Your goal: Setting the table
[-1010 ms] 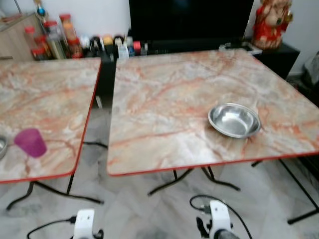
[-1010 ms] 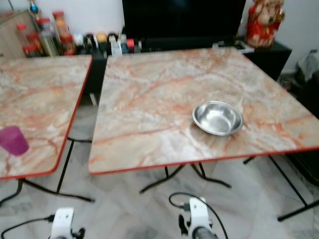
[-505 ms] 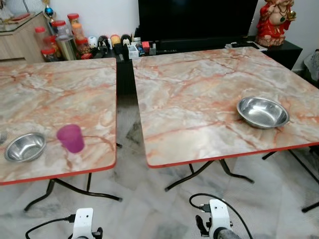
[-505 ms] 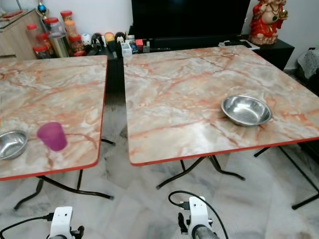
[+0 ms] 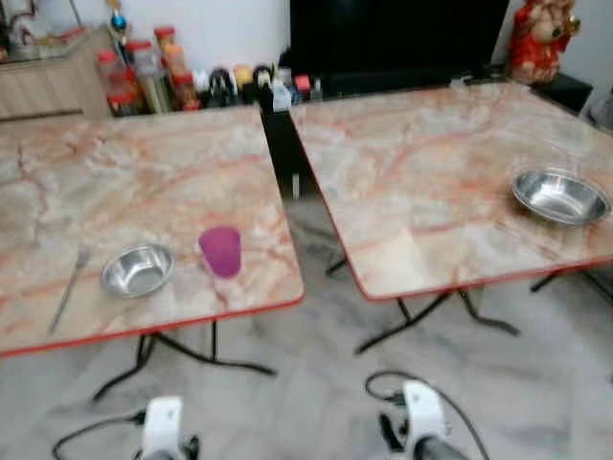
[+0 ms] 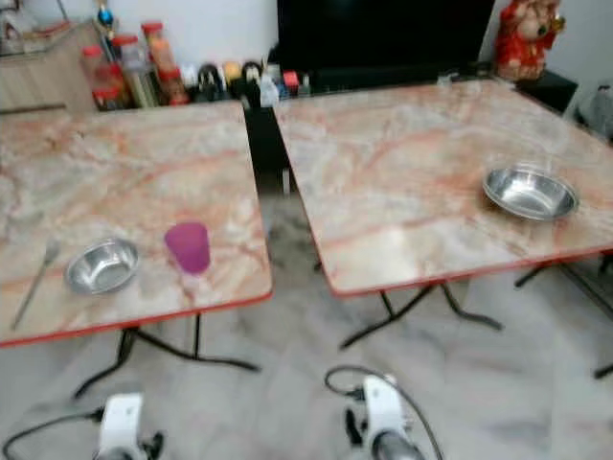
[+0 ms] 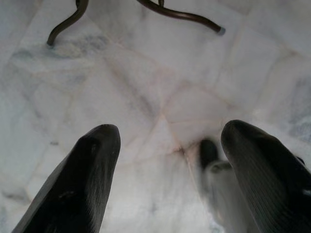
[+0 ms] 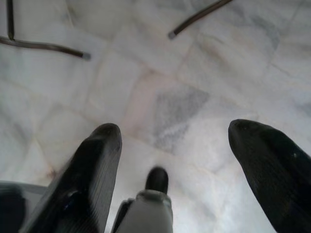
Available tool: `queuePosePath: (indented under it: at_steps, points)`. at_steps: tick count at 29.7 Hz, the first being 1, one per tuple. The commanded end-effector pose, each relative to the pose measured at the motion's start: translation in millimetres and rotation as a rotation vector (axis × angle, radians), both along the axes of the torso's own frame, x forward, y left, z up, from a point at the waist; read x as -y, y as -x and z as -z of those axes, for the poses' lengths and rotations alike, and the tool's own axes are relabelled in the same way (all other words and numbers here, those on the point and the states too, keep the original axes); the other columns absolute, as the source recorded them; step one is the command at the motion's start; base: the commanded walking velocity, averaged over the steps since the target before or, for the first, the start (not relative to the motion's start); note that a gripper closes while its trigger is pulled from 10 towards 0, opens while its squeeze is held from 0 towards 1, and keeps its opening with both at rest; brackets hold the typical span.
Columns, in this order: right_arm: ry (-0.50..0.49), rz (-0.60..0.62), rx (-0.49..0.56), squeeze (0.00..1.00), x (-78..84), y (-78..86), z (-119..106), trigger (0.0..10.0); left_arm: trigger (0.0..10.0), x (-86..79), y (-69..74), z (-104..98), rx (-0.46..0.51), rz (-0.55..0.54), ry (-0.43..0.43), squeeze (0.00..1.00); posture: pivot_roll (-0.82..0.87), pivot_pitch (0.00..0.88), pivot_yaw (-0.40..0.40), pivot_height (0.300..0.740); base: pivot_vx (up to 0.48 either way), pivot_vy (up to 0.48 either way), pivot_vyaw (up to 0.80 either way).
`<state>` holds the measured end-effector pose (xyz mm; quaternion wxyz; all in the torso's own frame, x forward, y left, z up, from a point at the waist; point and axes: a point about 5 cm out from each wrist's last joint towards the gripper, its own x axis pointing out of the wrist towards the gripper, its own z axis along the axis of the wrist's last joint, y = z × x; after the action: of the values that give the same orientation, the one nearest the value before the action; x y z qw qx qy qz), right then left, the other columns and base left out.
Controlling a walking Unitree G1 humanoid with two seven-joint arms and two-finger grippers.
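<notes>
On the left marble table stand a small steel bowl, a purple cup to its right and a fork to its left, all near the front edge. A larger steel bowl rests on the right marble table near its front edge. Both arms hang low, wrists at the bottom of the eye views. My left gripper and right gripper are open over the floor, holding nothing.
A gap of marble floor runs between the two tables, crossed by black table legs. Jars and bottles line a low cabinet at the back, beside a dark TV and a red statue.
The camera has swung left: both tables have shifted right in the picture, and the small bowl, cup and fork on the left table have come further into sight. The arms hang as before.
</notes>
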<state>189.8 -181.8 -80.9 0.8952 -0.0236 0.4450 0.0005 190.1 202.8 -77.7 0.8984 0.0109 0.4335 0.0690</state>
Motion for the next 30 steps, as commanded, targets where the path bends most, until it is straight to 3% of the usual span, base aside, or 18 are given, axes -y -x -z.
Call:
queuePosePath:
  at_steps: [1, 9, 22, 26, 28, 30]
  points:
    - [-0.025, -0.010, 0.024, 0.00, -10.1, -7.1, -2.8, 10.0, 10.0, -10.0, -0.7, -2.2, 0.003, -0.018, -0.022, 0.00, 0.00, 0.000, 0.019, 0.740, 0.000, 0.420, 0.00]
    - [-0.025, -0.015, 0.023, 0.00, -10.2, -7.7, -3.1, 10.0, 10.0, -9.0, -0.2, -1.7, 0.002, -0.015, -0.021, 0.00, 0.00, 0.000, 0.017, 0.740, 0.000, 0.420, 0.00]
    - [-0.028, -0.027, 0.019, 0.00, -11.1, -7.6, -2.9, 10.0, 10.0, -9.6, 0.6, -1.8, 0.009, 0.001, -0.029, 0.00, 0.01, 0.000, 0.016, 0.740, 0.000, 0.000, 0.00]
    - [-0.029, -0.030, 0.017, 0.00, -11.2, -7.5, -2.8, 10.0, 10.0, -7.8, -4.4, -4.7, 0.039, 0.018, -0.035, 0.00, 0.01, 0.000, 0.012, 0.740, 0.000, 0.000, 0.00]
    - [-0.030, -0.030, 0.018, 0.00, -11.5, -7.9, -3.0, 10.0, 10.0, -3.1, -19.4, -13.4, 0.113, 0.050, -0.029, 0.00, 0.02, 0.000, 0.006, 0.740, 0.000, 0.000, 0.00]
    - [-0.030, -0.030, 0.018, 0.00, -11.5, -7.9, -3.0, 10.0, 10.0, -1.2, -24.0, -16.2, 0.135, 0.068, -0.029, 0.00, 0.02, 0.000, 0.006, 0.740, 0.000, 0.000, 0.00]
